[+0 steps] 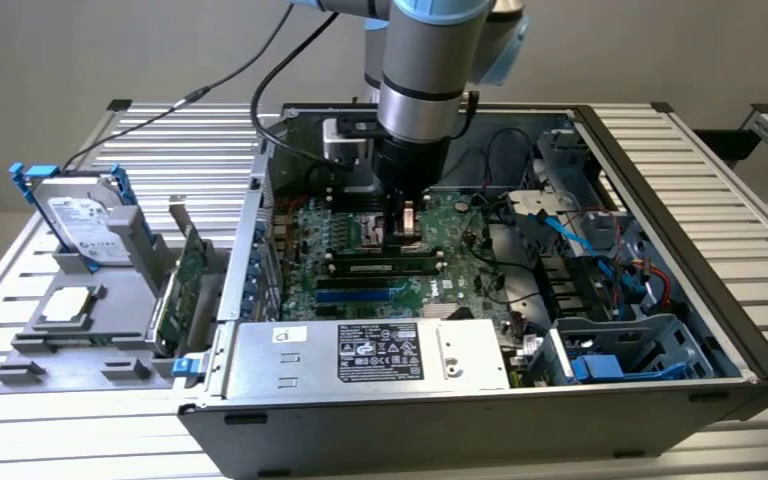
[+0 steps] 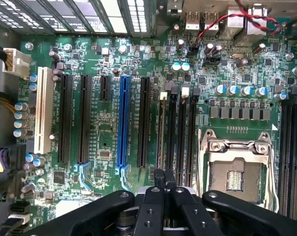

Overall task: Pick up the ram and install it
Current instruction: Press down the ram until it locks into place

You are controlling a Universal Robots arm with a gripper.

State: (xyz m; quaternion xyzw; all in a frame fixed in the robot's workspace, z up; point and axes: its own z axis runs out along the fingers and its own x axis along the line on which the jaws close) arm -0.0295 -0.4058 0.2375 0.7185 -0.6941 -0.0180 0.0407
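Claw (image 2: 164, 179) sits closest in the wrist view: black fingers clenched tip to tip w/ nothing visibly between them, hanging over the mobo (image 2: 104, 142) at one end of the RAM slot bank. RAM (image 2: 161, 132) shows edge-on as a thin strip standing in the slot of that bank nearest the blue slot (image 2: 122, 123); the other slots in the bank look bare. Claw tips are right over that strip's end; can't tell if they touch it. CPU socket (image 2: 236, 167) w/ its metal frame lies just beside the bank on the far side from the blue slot. White slot (image 2: 42, 115) is well apart, past the black slots. In the exterior view the arm drops straight into the open case (image 1: 491, 430), claw (image 1: 408, 225) low over the board's middle, RAM (image 1: 384, 266) just in front of it, lying along its slot. PSU (image 1: 371, 352) w/ white label fills the case's near edge. On the exterior view's left, outside the case, a gray stand (image 1: 51, 345) on the tabletop (image 1: 704, 150) holds an HDD (image 1: 84, 215) w/ blue rails upright and a tall green card (image 1: 187, 275) leaning by the case wall.
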